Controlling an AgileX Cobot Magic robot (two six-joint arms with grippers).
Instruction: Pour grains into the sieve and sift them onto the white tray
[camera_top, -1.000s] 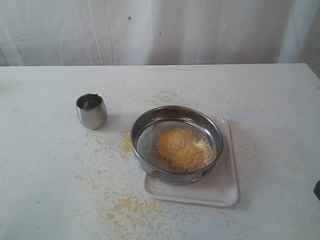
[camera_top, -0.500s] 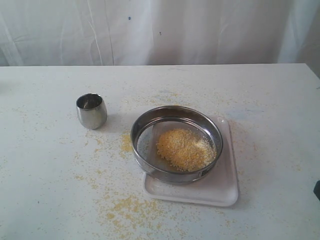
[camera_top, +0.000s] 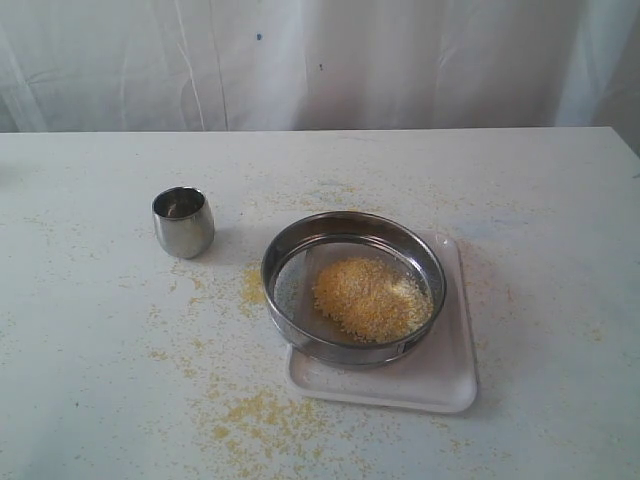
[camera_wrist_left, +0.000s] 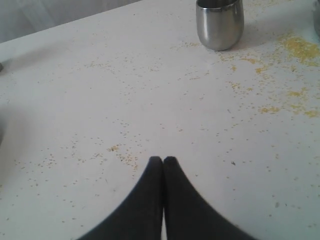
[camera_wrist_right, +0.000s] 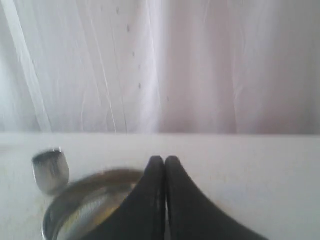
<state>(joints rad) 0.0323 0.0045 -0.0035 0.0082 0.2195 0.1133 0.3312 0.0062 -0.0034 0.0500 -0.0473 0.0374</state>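
Bench (camera_top: 100, 380) is the biggest thing in frame, with yellow granules strewn over it, thickest near the front edge. In the exterior view neither arm shows.

White tray (camera_top: 450, 370) sits right of centre on the bench. The sieve (camera_top: 300, 340) rests on it and overhangs the tray's left edge. The grains (camera_top: 370, 298) lie heaped inside the sieve, toward its right side. We can't see whether any have gone through to the tray underneath.

Steel cup (camera_top: 183, 222) stands upright, left of the sieve and apart from it. We judge the pour done and the sifting still to do, since the heap is sitting on the mesh.

Left claw (camera_wrist_left: 163, 161) is clenched on nothing, tips pressed together over bare bench. The cup is ahead of it and well apart.

Right claw (camera_wrist_right: 164, 160) is also clenched and empty, tips together.

Key relation: in the right wrist view the sieve rim sits just beyond and below the right claw's tips, with the cup farther off to one side. So the right arm looks nearer the sieve, and the left nearer the cup. The sieve is round, so there's no long axis to line up on. We read the rim wall as the grip point, and either claw needs to open first.
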